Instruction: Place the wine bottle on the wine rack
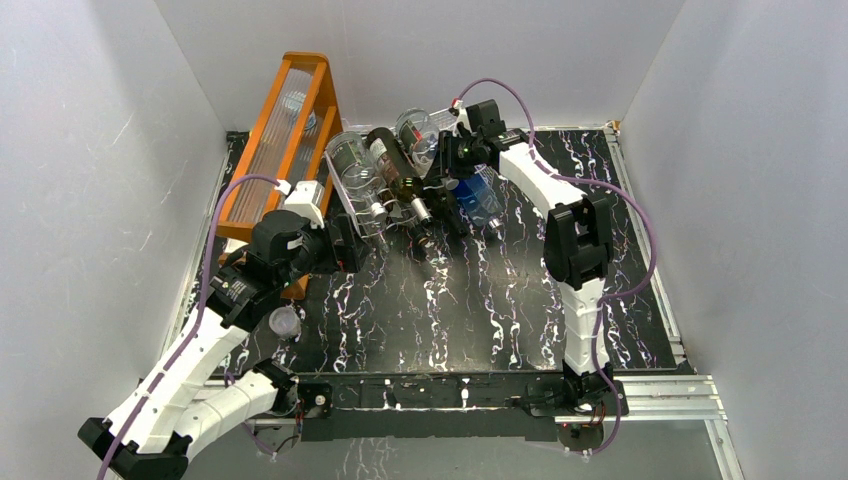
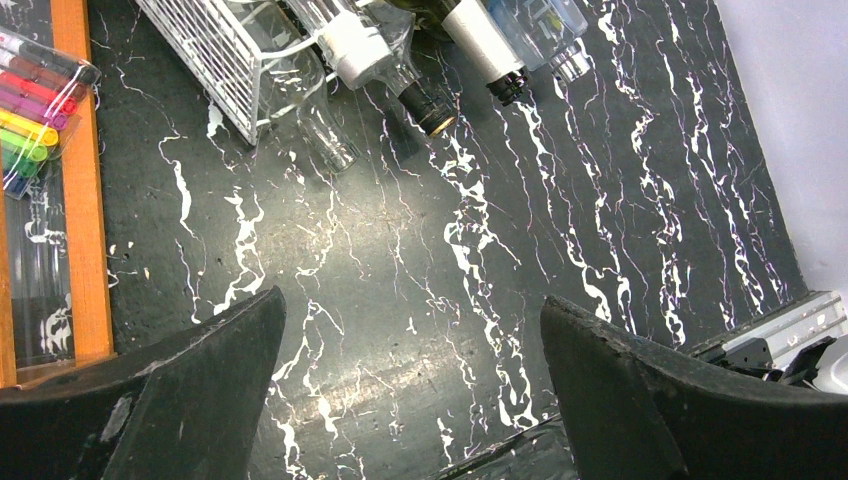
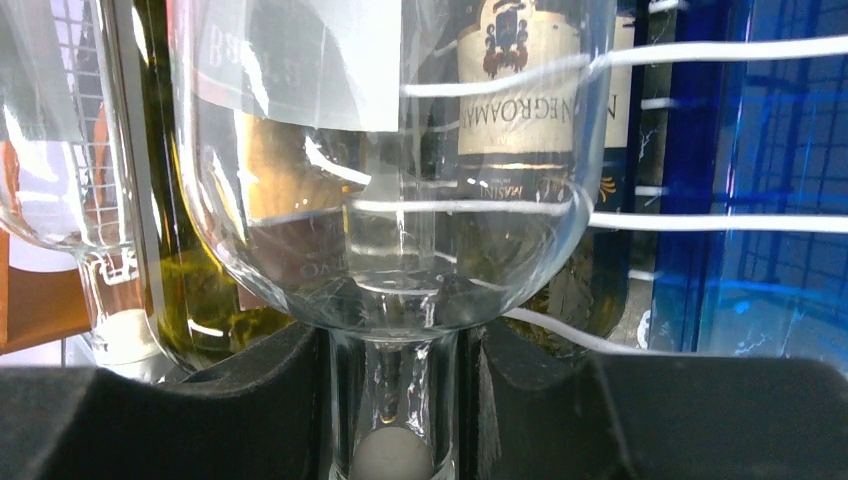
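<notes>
The white wire wine rack [image 1: 362, 205] stands at the back middle of the table. It holds a clear bottle [image 1: 350, 160] and a dark green wine bottle [image 1: 395, 172]. My right gripper [image 1: 443, 163] is shut on the neck [image 3: 392, 400] of another clear glass wine bottle [image 3: 390, 150], which lies over the rack's white wires [image 3: 700, 222] next to the dark labelled bottle [image 3: 520, 100]. A blue bottle [image 3: 780, 200] lies to its right. My left gripper [image 2: 412, 370] is open and empty above bare table, in front of the rack [image 2: 215, 50] and the bottle necks [image 2: 430, 105].
A tall orange wooden frame [image 1: 285, 130] with clear panels leans at the back left; coloured markers [image 2: 30, 100] lie in it. A small clear cup [image 1: 284, 322] sits by the left arm. White walls close in the table on three sides.
</notes>
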Available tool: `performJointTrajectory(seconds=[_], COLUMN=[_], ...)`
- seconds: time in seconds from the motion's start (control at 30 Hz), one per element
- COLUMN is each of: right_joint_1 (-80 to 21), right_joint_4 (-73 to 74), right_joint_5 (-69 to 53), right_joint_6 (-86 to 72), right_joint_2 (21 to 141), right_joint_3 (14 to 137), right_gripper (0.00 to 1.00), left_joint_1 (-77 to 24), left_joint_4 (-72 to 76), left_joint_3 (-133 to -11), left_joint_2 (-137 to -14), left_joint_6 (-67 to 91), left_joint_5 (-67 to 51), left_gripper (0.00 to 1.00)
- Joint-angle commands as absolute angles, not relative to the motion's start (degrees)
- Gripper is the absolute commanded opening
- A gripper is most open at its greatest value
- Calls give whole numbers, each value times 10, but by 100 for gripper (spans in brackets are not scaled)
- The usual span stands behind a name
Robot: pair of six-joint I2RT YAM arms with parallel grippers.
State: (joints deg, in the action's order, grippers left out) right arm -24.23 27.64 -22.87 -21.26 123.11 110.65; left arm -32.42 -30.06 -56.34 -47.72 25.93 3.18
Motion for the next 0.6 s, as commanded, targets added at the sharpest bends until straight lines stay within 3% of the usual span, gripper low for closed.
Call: performJointTrajectory(seconds=[0.0, 0.13, 0.37, 0.57], right_joint_1=[-243, -249, -253, -253], right_joint_4=[213, 229, 230, 215], right_joint_5=[-237, -211, -158, -122], right_joint_6=[-196, -180, -163, -154], right_joint_2=[1225, 1223, 1188, 1129], right_joint_3=[1202, 1198, 1161, 1105], right_gripper=[30, 51, 77, 94], left_joint_1=[-325, -325, -324, -325], left_joint_4=[-302, -303, -310, -324], left_joint_3=[-586, -588, -602, -624], left_joint_2=[-472, -472, -473, -472], left_joint_6=[246, 244, 232, 216], left_joint_5=[20, 21, 37, 56], left_gripper=[98, 98, 98, 98])
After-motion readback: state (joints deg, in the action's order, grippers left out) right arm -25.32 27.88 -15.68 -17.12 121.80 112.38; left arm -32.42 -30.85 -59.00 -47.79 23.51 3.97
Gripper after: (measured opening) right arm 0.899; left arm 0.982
